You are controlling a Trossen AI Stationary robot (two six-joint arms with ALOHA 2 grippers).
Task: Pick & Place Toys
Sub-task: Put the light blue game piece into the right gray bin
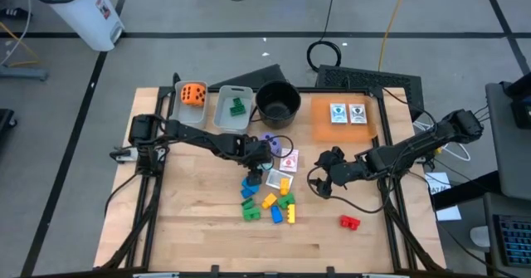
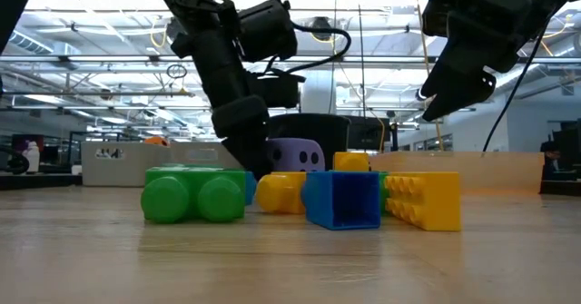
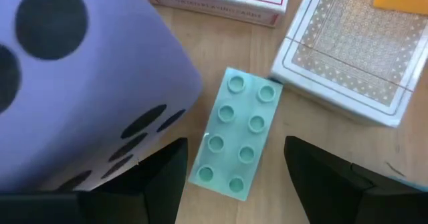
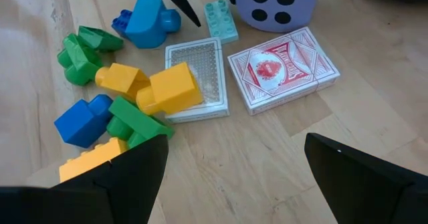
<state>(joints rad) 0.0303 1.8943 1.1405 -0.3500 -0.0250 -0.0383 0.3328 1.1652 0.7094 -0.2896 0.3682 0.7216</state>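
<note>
Nearest the front edge of the wooden desk [image 1: 199, 236], a red block [image 1: 349, 221] lies alone, well apart from the rest. Behind it sits the main heap of toys: green blocks [image 1: 250, 211], yellow blocks [image 1: 269, 201] and blue blocks [image 1: 276, 215] crowded together, with one yellow block [image 4: 168, 89] resting on a patterned card box [image 4: 196, 79]. Beside that box lies a red-backed card deck [image 4: 281, 70].

The left gripper [image 1: 256, 161] hangs low over the far side of the heap with its fingers [image 3: 155, 177] spread apart, holding nothing; a pale mint eight-stud block [image 3: 235, 133] lies flat on the desk between them, untouched. Just beside that block stands the purple die [image 3: 73, 83], close against the left finger. The right gripper [image 1: 322, 180] hovers to the right of the heap, raised above the desk, its fingers [image 4: 127, 177] wide apart and empty.

Farther back stands a row of containers: a grey bin [image 1: 180, 109] holding the orange die [image 1: 193, 95], a second grey bin [image 1: 224, 116] with a green block [image 1: 237, 106] inside, the round black pot [image 1: 277, 102], and an orange tray [image 1: 319, 127] carrying two picture cards [image 1: 338, 113].
</note>
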